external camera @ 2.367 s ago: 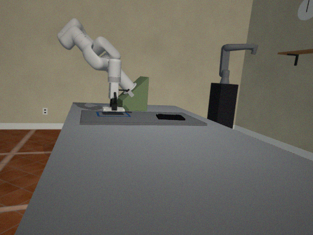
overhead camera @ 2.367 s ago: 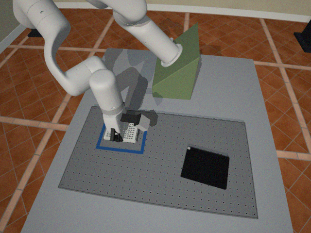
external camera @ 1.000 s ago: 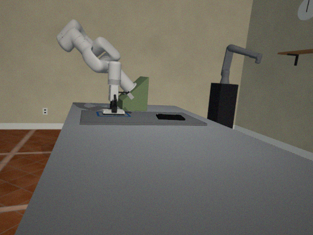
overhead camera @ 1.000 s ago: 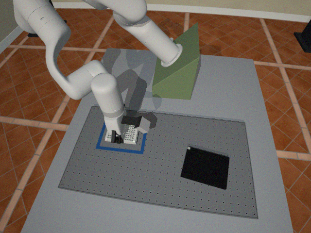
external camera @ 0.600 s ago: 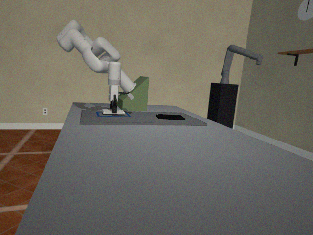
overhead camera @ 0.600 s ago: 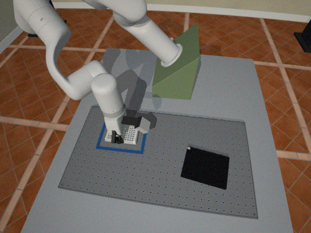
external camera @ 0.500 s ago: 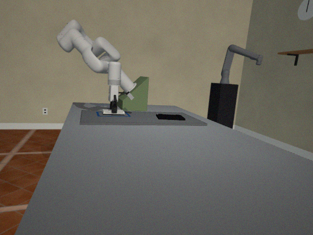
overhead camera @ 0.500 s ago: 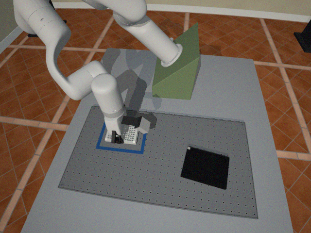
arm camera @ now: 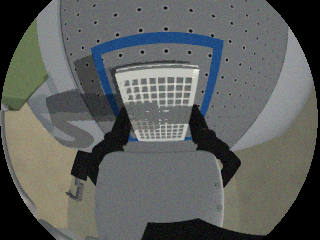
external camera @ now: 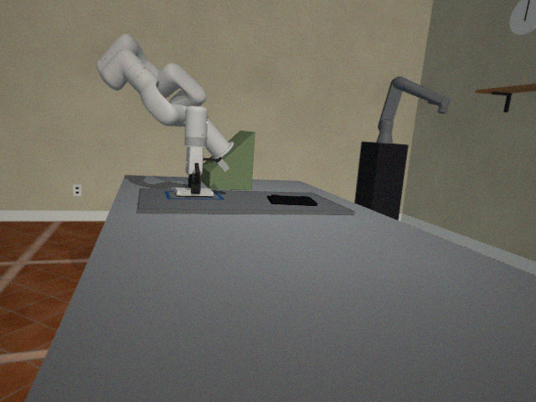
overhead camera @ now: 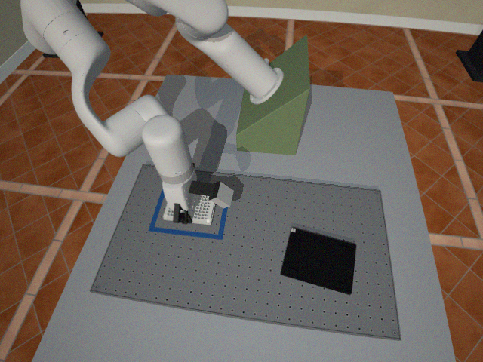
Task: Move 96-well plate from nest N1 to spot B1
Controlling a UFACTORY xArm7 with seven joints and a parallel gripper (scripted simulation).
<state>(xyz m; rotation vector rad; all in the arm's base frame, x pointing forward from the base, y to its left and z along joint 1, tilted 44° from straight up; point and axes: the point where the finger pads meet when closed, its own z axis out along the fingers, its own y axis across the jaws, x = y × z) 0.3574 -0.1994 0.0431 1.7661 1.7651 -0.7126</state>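
The white 96-well plate (overhead camera: pixel 192 212) is right way up, low over the blue taped outline B1 (overhead camera: pixel 187 224) at the left of the perforated deck. My gripper (overhead camera: pixel 182 215) points straight down and is shut on the plate across its short width. In the wrist view the plate (arm camera: pixel 158 103) lies between my two black fingers, its long sides roughly along the outline (arm camera: pixel 156 43), and its near edge covers the near tape line. I cannot tell whether the plate touches the deck. The black plate nest N1 (overhead camera: pixel 318 259) at the right holds nothing.
A green wedge block (overhead camera: pixel 278 108) stands behind the deck, with my arm's base mounted on it. A second grey arm on a black pedestal (external camera: pixel 383 177) stands off the table's far right. The perforated deck (overhead camera: pixel 249 249) lies on a grey table.
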